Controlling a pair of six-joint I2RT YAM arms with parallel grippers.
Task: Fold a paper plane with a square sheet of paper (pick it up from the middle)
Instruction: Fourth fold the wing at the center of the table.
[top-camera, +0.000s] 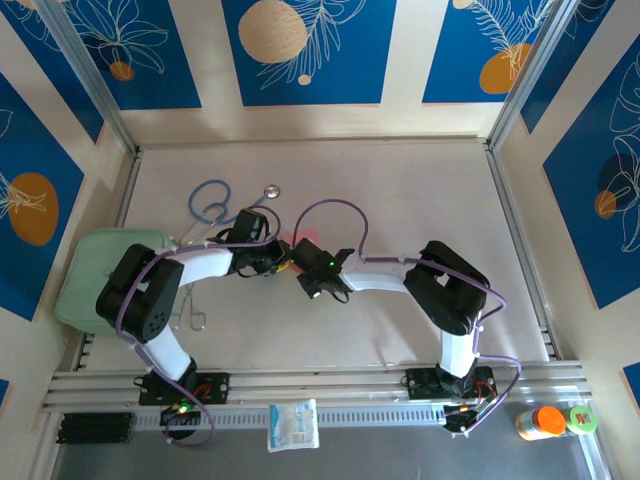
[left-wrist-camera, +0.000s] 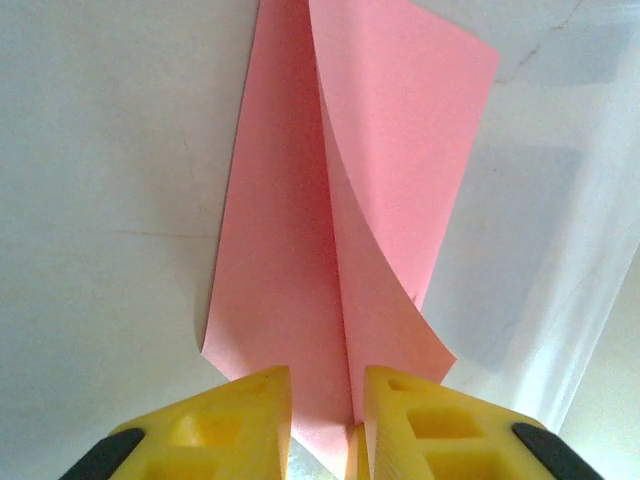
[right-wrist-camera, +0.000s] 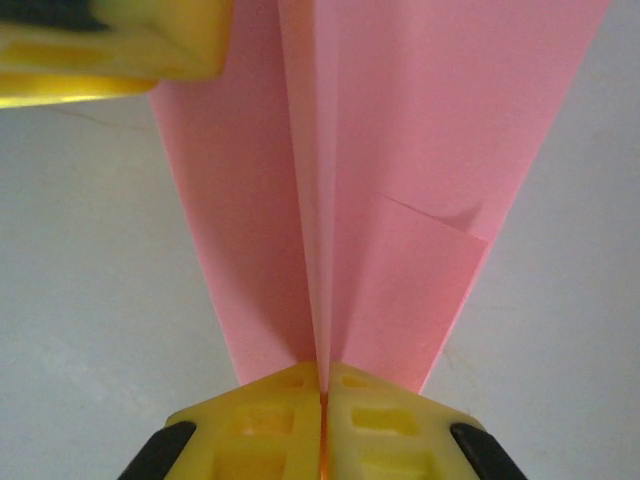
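The salmon-pink paper plane (right-wrist-camera: 400, 130) is a long folded dart with a raised centre crease and two wings. It sits just above the pale table. My right gripper (right-wrist-camera: 323, 385) is shut on the centre crease at one end. My left gripper (left-wrist-camera: 327, 400) is part open near the same end of the paper plane (left-wrist-camera: 290, 250). The crease stands in the gap, close to the right finger (left-wrist-camera: 420, 420). One left finger (right-wrist-camera: 110, 45) reaches over a wing. From above, both grippers meet mid-table, left gripper (top-camera: 283, 258) and right gripper (top-camera: 305, 262), with a sliver of the pink paper (top-camera: 300, 240) behind them.
A blue looped stethoscope (top-camera: 215, 205) lies behind the left arm. A pale green pad (top-camera: 100, 270) sits at the table's left edge. A white packet with blue print (top-camera: 292, 425) and an orange-capped bottle (top-camera: 545, 422) rest on the front rail.
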